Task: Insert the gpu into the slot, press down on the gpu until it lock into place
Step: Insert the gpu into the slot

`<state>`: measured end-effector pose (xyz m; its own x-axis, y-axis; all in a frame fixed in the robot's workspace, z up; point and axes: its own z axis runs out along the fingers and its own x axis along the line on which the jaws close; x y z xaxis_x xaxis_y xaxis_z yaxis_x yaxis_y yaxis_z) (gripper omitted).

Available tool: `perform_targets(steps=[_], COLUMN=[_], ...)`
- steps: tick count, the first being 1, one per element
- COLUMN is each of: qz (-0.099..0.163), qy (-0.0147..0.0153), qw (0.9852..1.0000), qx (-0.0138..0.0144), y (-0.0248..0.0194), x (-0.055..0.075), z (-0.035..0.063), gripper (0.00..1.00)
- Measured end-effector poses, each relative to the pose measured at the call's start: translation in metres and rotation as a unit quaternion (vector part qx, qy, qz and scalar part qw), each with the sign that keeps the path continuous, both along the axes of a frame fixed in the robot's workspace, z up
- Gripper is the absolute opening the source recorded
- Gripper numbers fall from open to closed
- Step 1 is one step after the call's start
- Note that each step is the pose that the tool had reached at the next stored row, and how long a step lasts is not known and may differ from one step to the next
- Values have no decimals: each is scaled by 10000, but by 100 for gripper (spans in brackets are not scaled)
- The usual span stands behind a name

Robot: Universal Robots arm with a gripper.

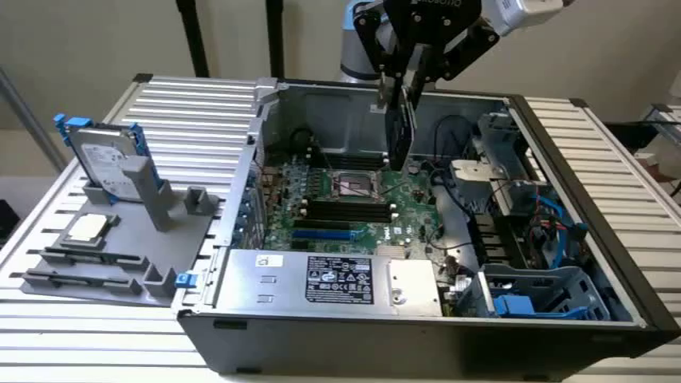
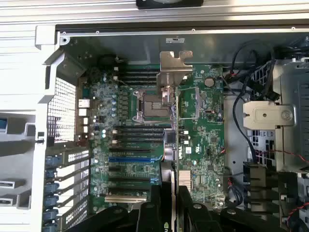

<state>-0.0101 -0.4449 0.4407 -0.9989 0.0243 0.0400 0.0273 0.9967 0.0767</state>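
Note:
My gripper [image 1: 404, 84] hangs over the open computer case and is shut on the gpu [image 1: 399, 132], a flat black card held on edge above the motherboard. In the wrist view the gpu [image 2: 172, 145] is seen edge-on, with its silver bracket [image 2: 174, 72] at the far end, and my gripper [image 2: 175, 198] clamps it from both sides. The card is in the air over the area by the processor socket [image 1: 356, 185]. The slot [image 1: 322, 235], a bright-blue strip, lies bare on the board toward the power supply; in the wrist view the slot [image 2: 129, 159] sits off to one side of the card.
A silver power supply [image 1: 330, 279] with a black label fills the case's near side. Black memory slots [image 1: 346, 211] run parallel to the blue one. Cables and a blue drive cage [image 1: 532, 295] crowd the exterior view's right. A hard drive [image 1: 107, 159] stands on a grey fixture outside.

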Motion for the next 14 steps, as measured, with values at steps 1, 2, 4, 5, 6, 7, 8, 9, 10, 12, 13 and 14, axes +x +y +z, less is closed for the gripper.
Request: perform_targets(steps=[1,2,4,5,6,7,8,9,10,12,13,14], qz=[0,0,0,0,0,0,0,0,0,0,0,0], qy=[0,0,0,0,0,0,0,0,0,0,0,0], qw=[10000,10000,10000,10000,10000,10000,10000,10000,10000,10000,10000,10000], qx=[0,0,0,0,0,0,0,0,0,0,0,0], y=[0,0,0,0,0,0,0,0,0,0,0,0], x=[0,0,0,0,0,0,0,0,0,0,0,0], z=[0,0,0,0,0,0,0,0,0,0,0,0], gripper=[26,26,26,26,26,26,26,26,26,26,26,26])
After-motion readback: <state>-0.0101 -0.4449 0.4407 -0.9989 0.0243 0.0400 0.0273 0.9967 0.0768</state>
